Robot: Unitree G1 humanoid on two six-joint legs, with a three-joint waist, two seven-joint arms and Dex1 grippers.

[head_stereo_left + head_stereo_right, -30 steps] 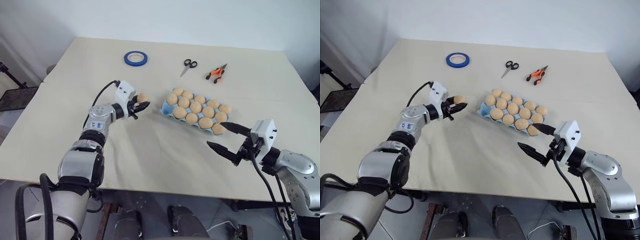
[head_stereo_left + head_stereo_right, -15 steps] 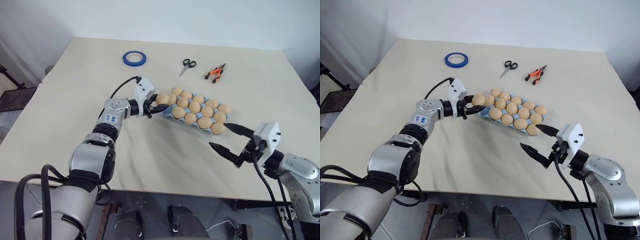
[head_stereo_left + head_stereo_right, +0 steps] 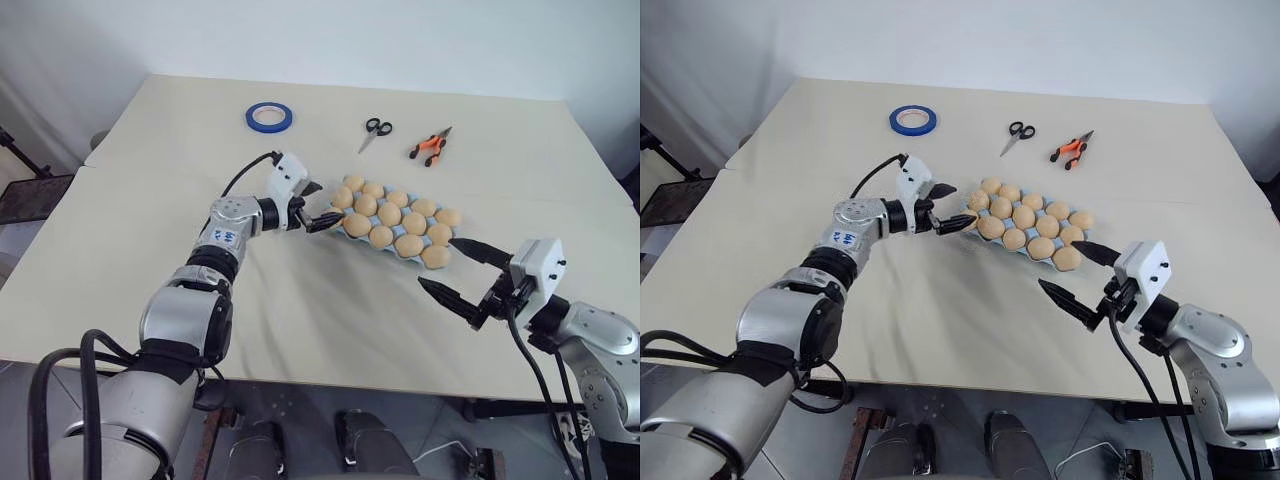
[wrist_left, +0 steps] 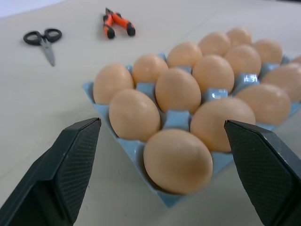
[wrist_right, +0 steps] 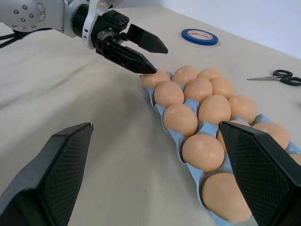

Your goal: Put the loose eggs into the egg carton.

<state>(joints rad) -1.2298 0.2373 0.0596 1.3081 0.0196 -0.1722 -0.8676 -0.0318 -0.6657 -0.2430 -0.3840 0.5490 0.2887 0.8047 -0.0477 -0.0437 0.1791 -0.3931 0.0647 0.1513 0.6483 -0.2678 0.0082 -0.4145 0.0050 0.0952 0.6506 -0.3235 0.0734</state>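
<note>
The light blue egg carton (image 3: pixel 333 224) lies at the middle of the table, its cups full of tan eggs (image 3: pixel 390 214). Every egg I see rests in a cup. My left gripper (image 3: pixel 326 203) is open at the carton's left end. Its fingers straddle the end egg (image 4: pixel 178 160) without gripping it, and the lower fingertip (image 5: pixel 149 69) is right at that egg. Open and empty, my right gripper (image 3: pixel 436 262) hovers just off the carton's right front corner. The right wrist view looks along the carton's (image 5: pixel 207 129) rows.
A blue tape roll (image 3: pixel 271 116) lies at the back left of the table. Black scissors (image 3: pixel 378 130) and orange-handled pliers (image 3: pixel 430 148) lie behind the carton. Bare tabletop stretches in front of the carton up to the near edge.
My left gripper carried an egg rightwards to the carton's left end, then opened and left it in the end cup. The right arm has stayed put.
</note>
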